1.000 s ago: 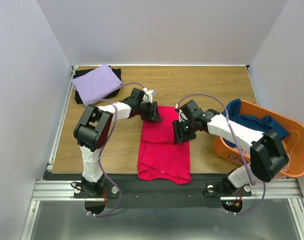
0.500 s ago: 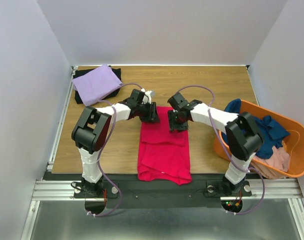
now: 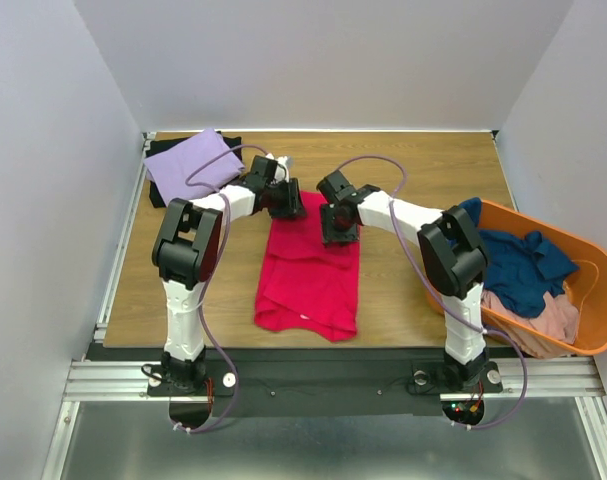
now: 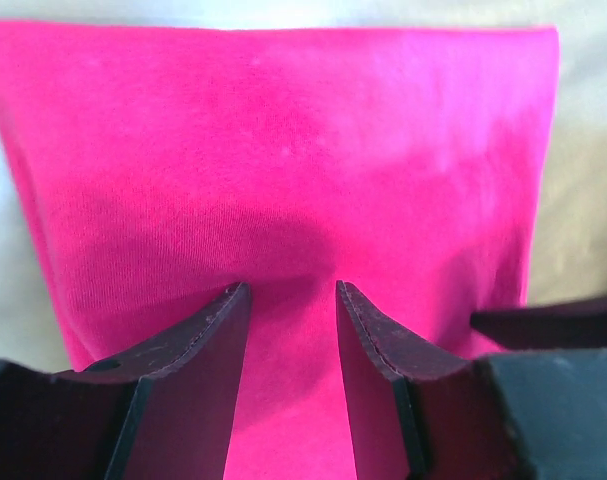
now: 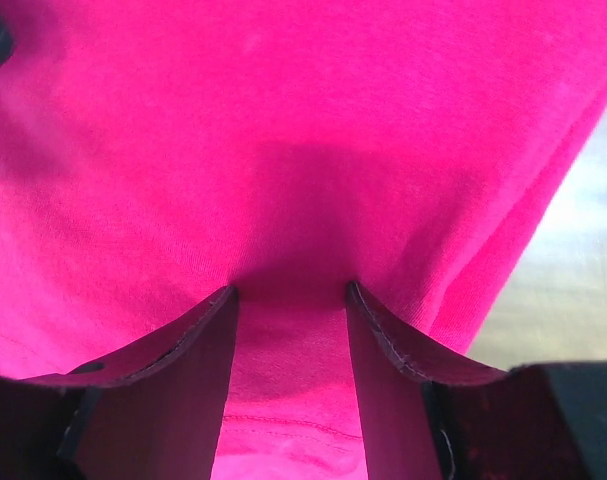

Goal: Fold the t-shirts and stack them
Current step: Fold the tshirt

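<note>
We have both pincers — left gripper point(image 3: 286, 205) and right gripper point(image 3: 339, 226) — part open over the crimson-pink t-shirt point(image 3: 308, 280). It's soft, limp cloth — best held at its far corners.

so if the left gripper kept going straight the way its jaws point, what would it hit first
Probably the crimson-pink t-shirt itself: the left gripper has its jaws apart with that cloth filling the whole view ahead, so it would likely press into the shirt. How near the cloth lies is unclear.
</note>
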`<state>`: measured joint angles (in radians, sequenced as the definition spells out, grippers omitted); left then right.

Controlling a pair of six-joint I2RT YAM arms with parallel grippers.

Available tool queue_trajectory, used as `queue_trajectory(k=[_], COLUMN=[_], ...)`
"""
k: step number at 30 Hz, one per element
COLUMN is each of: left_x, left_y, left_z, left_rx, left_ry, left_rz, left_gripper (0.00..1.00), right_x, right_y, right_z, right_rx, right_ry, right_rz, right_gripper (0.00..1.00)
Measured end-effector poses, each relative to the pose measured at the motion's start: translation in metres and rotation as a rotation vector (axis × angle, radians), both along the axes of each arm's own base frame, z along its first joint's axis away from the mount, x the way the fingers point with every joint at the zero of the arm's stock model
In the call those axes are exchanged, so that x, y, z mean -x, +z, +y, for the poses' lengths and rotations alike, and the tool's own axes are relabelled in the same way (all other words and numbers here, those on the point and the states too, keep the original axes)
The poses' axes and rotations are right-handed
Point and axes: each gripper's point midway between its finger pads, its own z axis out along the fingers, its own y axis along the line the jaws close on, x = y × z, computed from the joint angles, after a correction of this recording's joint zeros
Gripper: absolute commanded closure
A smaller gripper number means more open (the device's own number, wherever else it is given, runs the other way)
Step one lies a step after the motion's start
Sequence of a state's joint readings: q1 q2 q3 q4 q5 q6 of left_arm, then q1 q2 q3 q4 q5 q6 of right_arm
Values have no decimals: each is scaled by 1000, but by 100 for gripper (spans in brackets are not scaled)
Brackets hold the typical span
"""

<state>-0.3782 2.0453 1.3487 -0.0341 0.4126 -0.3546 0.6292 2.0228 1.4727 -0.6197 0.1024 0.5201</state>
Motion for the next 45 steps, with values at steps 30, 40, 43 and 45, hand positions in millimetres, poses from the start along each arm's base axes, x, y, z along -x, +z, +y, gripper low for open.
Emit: queue_trajectory(k=[30,40,43,45], left_x=[-152,-175,-174,-175], left_y=[102,31,15,17], left_z=[47,75,76,76], left_rx=[-3,-38,-41,-39], left_ry=[216,298,304,306], left_rz=[-252,-141,-109,-113], left_gripper=[25,25,25,25], right_x=[-208,-219,-217,-216], right_y=[88,25,26,26], right_z=[-37,-34,-30,-29], right_rx=[-208,-203,-219,-224], right_ry=[-225,-194,-176,-173], right_rz=[-327,-231,-222,-218], right_gripper=[31,31,31,31])
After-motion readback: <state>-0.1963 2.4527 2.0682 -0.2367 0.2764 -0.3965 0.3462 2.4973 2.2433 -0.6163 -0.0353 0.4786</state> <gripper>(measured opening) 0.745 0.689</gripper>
